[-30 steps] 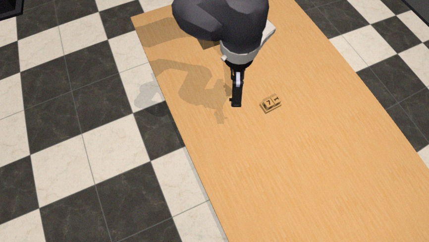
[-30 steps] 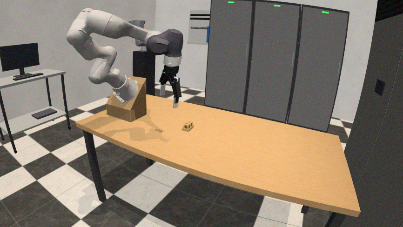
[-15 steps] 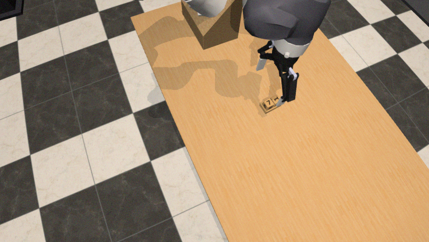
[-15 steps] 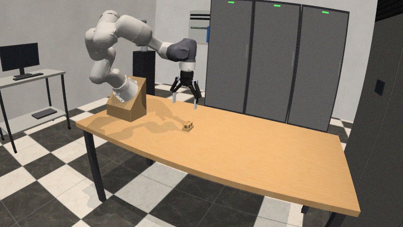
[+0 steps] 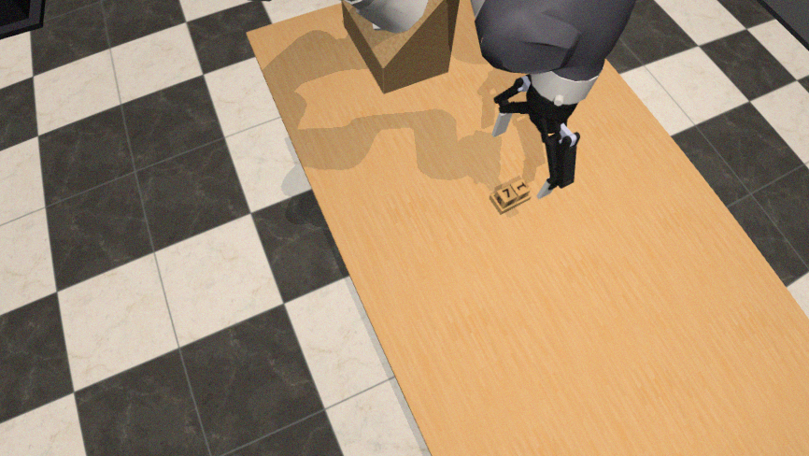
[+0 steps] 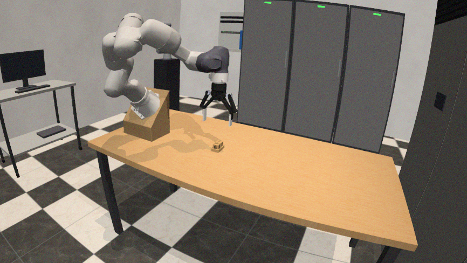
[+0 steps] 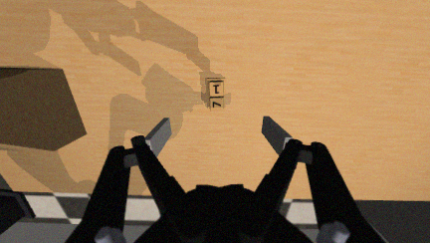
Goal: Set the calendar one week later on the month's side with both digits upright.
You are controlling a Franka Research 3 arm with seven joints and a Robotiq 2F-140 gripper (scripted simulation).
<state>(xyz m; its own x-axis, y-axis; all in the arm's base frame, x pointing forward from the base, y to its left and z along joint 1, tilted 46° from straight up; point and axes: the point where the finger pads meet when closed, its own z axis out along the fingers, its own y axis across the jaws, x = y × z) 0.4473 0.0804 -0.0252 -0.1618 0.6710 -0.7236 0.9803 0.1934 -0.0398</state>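
Calendar [image 5: 502, 208] [image 6: 217, 150] [image 7: 215, 79], a small wooden tray with two cubes in it, sits on the bench [image 5: 566, 311] [image 6: 294, 182] [image 7: 348, 100], roughly midway between the two long edges. It is nearer the short edge where my mounting block [image 5: 416, 70] [image 6: 137, 130] [image 7: 40, 115] stands than the opposite short edge, and well apart from every corner of the bench.

My jaws are spread as wide as they go, and I have hold of nothing. I carry them pointing down above the bench, with air between my fingertips and the wood. From my wrist I see the calendar past the gap between my fingertips, and neither finger touches it. My arm [image 5: 554, 34] [image 6: 159, 35] reaches out from the block, and its shadow falls across the bench as far as the tray.

The cubes stand side by side. On top of one cube [image 5: 506, 192] [image 7: 217, 103] I can read a 7, and on top of the other cube [image 5: 521, 186] [image 7: 216, 89] a 1. Those two top digits are turned different ways from each other. From the outside view, a 6 shows on a side face of one cube. The month's name is too small for me to read, and I cannot tell which side bears it. The tray looks flat on the bench.

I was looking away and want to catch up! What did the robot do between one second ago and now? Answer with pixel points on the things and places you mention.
The arm [image 5: 551, 34] [image 6: 140, 35] swung its gripper [image 5: 523, 163] [image 6: 217, 122] [image 7: 216, 124] away from the slanted wooden block [image 5: 416, 62] [image 6: 140, 130] [image 7: 40, 110] and turned it. It took hold of nothing and let go of nothing. The little calendar [image 5: 516, 203] [image 6: 220, 149] [image 7: 215, 92] stayed put, and the gripper is open.
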